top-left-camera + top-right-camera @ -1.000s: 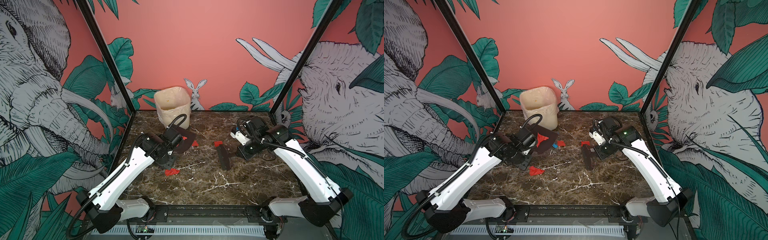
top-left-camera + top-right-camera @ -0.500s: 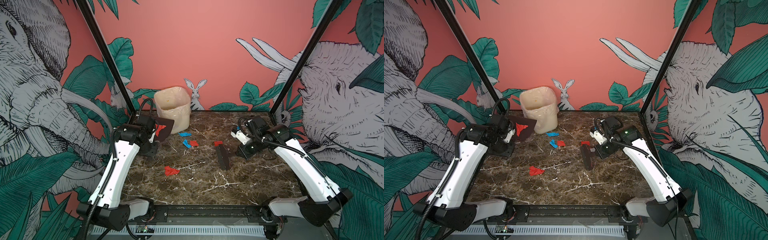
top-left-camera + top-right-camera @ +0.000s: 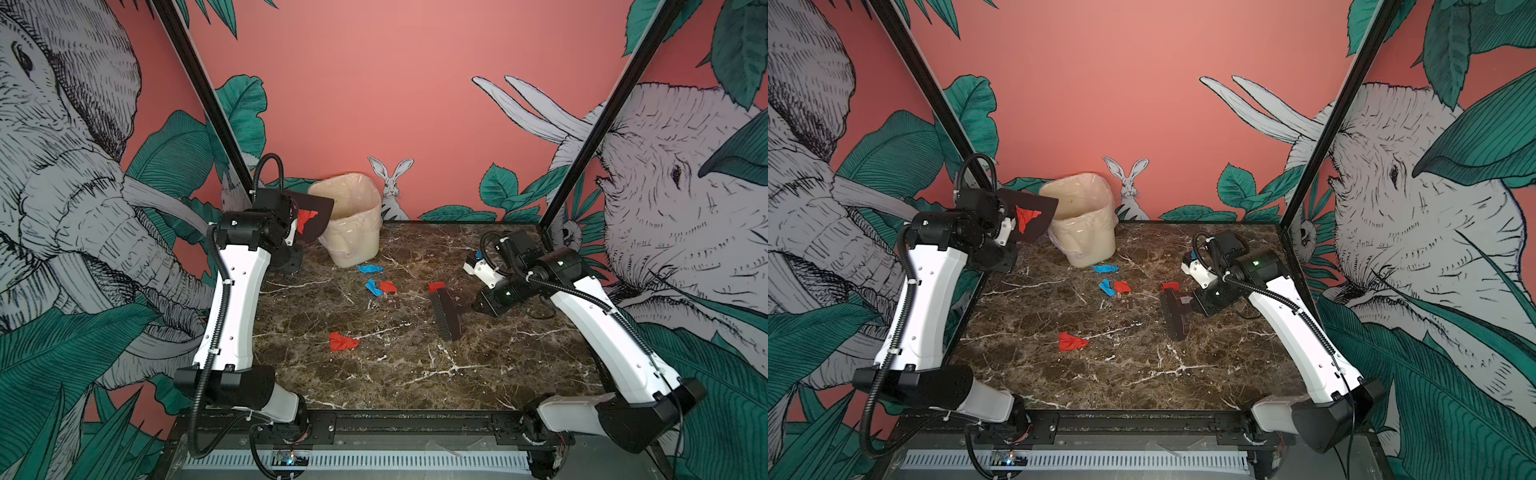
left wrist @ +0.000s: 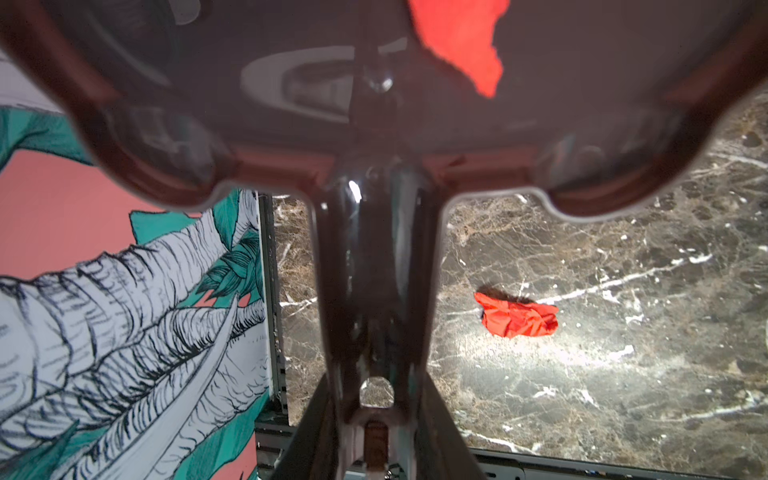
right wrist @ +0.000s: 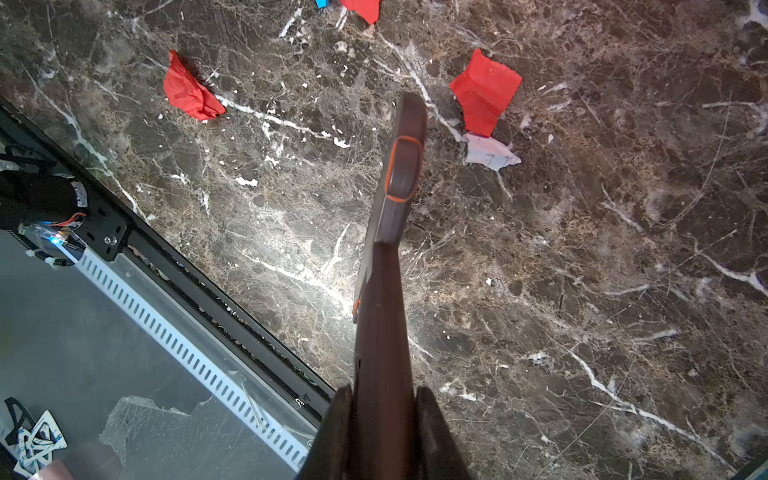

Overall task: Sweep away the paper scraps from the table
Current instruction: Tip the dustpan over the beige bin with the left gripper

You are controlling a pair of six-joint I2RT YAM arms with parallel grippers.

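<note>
My left gripper (image 3: 292, 223) (image 4: 376, 419) is shut on the handle of a dark dustpan (image 3: 312, 214) (image 3: 1034, 216), raised at the back left beside the bin's rim. A red scrap (image 3: 306, 217) (image 4: 461, 41) lies in the pan. On the table (image 3: 415, 374) rest paper scraps: two blue (image 3: 369, 269) (image 3: 372, 286), a red one (image 3: 388, 286), another red one (image 3: 436, 286) by the brush and a crumpled red one (image 3: 341, 341) (image 4: 517, 318). The right wrist view adds a white scrap (image 5: 490, 151). My right gripper (image 3: 478, 306) (image 5: 380, 415) is shut on a dark brush (image 3: 448, 313) (image 5: 401, 174) held above the table.
A cream plastic-lined bin (image 3: 357, 245) (image 3: 1090, 245) stands at the back of the table, left of centre. Black frame posts rise at both back corners, and a black rail (image 3: 415, 424) edges the front. Patterned walls close in on three sides.
My left arm has lifted the dustpan with its red scrap from the table's middle up to the back left beside the bin, uncovering the blue scraps. The right arm and brush have stayed put.
</note>
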